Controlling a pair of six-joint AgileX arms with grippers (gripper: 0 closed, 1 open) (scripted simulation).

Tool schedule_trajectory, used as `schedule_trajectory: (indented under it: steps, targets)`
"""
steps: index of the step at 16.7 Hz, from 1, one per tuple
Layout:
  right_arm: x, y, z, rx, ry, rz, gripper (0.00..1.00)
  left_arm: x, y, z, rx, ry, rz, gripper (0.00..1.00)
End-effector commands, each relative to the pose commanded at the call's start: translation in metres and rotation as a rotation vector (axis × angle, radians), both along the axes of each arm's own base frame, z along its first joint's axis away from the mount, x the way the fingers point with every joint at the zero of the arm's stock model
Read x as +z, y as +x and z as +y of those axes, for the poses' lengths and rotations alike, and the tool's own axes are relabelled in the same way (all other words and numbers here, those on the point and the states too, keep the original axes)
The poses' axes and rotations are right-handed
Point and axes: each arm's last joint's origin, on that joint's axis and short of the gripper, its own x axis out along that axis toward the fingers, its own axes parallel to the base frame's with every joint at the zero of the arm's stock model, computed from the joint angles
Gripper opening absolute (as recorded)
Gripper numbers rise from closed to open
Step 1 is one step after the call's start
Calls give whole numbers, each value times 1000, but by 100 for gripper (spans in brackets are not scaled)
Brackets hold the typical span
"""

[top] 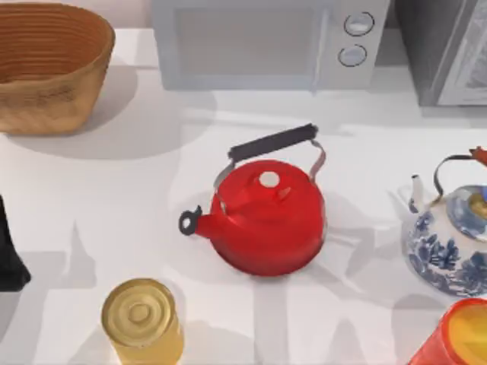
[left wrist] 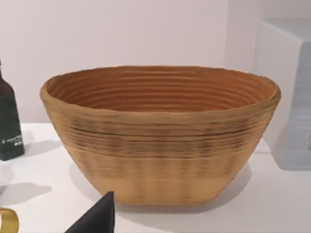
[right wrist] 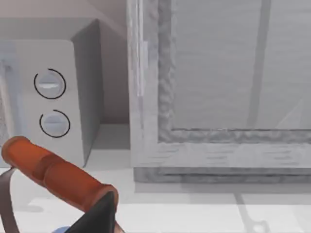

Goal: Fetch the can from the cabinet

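Now | white table (top: 114,198): can (top: 142,323), red kettle (top: 266,217) | cabinet (right wrist: 218,87) closed | fingers' state: cannot tell

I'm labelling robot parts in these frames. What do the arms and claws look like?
Little shows. The left arm is a plain black, tapering shape at the table's left edge. Each wrist view shows a matte black, pointed fingertip: left claw, right claw. No cables or markings are visible.

Kettle (top: 266,220) at the centre of the surface (top: 152,190).
Microwave (top: 266,42) behind it, basket (top: 49,68) far left, can (top: 142,321) front left, teapot (top: 449,243) right.
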Motion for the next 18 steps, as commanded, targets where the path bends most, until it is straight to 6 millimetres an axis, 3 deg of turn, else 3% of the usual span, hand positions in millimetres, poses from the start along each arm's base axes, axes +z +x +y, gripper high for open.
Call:
schedule_trajectory:
  steps: [4,7,12,18]
  targets:
    - [8,0,0,-2,0,3,100,0,0,0,0,0,0,100]
    - [40,1,1,-6,0,14,100,0,0,0,0,0,0,100]
    - [134,17,6,-6,-3,28,100,0,0,0,0,0,0,100]
    - [257,70,21,0,-5,25,100,0,0,0,0,0,0,100]
